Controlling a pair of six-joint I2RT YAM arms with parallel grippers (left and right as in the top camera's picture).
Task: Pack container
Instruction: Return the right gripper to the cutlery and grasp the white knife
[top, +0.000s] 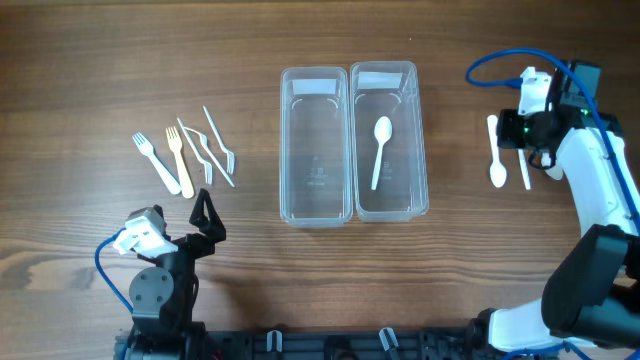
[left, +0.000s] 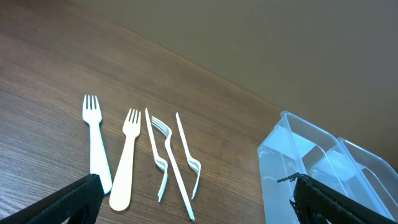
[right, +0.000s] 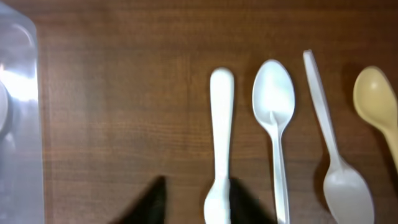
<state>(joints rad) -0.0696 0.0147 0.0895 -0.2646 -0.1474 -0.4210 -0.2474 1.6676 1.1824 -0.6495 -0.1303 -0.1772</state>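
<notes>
Two clear containers stand side by side mid-table, the left one (top: 316, 145) empty and the right one (top: 388, 140) holding a white spoon (top: 380, 150). My right gripper (top: 522, 128) hovers over the loose spoons (top: 497, 152) at the right. In the right wrist view its jaws (right: 196, 190) stand apart, open, and a white spoon (right: 221, 124) lies on the table between them, against the right finger. My left gripper (top: 205, 215) is wide open near the table's front. The forks (top: 180, 155) lie ahead of it on the wood (left: 127, 155).
Beside the white spoon lie a clear spoon (right: 273, 106), a second clear spoon (right: 333, 168) turned the other way, and a cream spoon (right: 376, 99). A container's wall (right: 18, 124) shows at the left. Several forks, white (left: 93, 146) and clear (left: 163, 152), lie left of the containers (left: 298, 168).
</notes>
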